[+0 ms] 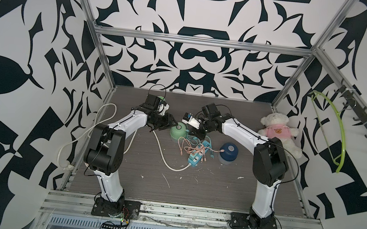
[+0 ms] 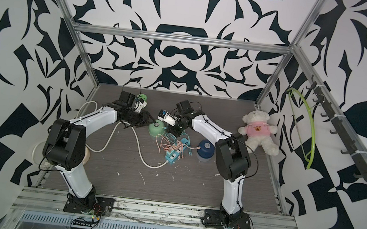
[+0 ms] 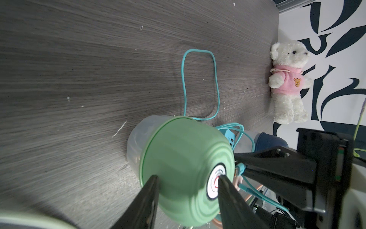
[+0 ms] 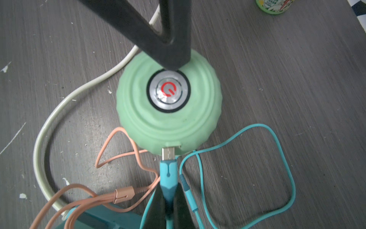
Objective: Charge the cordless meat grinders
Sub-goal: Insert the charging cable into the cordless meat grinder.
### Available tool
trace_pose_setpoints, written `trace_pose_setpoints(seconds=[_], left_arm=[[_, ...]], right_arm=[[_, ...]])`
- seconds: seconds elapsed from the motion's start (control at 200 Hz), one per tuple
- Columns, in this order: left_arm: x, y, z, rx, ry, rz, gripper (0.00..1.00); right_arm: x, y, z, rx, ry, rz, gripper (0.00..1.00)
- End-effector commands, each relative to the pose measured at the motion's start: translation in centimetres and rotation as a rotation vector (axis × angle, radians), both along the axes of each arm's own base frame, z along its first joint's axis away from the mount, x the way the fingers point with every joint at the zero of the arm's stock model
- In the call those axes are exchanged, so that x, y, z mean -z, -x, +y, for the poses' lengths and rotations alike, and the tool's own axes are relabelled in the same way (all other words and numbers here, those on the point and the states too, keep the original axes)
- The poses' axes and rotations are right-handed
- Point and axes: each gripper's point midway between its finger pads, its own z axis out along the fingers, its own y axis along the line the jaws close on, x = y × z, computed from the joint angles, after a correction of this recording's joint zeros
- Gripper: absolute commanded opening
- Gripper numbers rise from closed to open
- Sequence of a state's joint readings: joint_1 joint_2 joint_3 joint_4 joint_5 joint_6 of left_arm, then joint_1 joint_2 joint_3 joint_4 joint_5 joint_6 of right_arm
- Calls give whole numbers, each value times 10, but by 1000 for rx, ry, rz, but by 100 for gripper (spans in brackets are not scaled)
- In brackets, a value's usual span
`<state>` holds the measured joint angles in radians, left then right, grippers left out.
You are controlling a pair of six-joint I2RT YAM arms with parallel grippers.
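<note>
At the right gripper [image 4: 168, 195]: pinched together on the teal USB plug [image 4: 168, 174], metal tip up against the charging port [image 4: 172, 147] low on the mint green grinder [image 4: 168, 123], not yet sunk in. At the left gripper [image 3: 188, 178]: part-spread and pressed on that same dome, 1 finger on its flank, 1 at the rim of the silver button [image 4: 168, 92], bracing it upright mid-table. Beyond, in both top views: dark blue grinder [image 1: 228, 152] standing just past the teal charging hub [image 1: 197, 156], met at its side by a peach cable [image 1: 215, 150]; cannot tell whether seated. Likely trouble from here: pushing slightly off-axis and jamming or bending the tip; shoving the light dome out from under the brace; leaning on the button and starting the motor; snagging the loose teal cable loop [image 4: 259, 124] or the peach cables [image 4: 120, 195] and dragging the hub.
</note>
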<state>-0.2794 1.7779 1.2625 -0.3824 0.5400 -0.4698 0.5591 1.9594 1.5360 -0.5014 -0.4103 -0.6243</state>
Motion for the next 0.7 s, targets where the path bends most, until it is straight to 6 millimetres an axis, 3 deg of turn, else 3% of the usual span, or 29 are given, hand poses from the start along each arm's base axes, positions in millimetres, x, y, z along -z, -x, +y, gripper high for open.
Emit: trace_pose_setpoints(seconds=[0.0,0.17,0.695], left_arm=[[-4,-1,-3,27,15,0,52],[-4,-1,-4,32,17,-4,52],[-4,-2,-7,49,27,-1,52]], right_arm=[[-18,-8,6,4,-19,-61,0],[-26,-8,8,-6,-56,-91,0],[-19,3,15,-75,-40,-27,0]])
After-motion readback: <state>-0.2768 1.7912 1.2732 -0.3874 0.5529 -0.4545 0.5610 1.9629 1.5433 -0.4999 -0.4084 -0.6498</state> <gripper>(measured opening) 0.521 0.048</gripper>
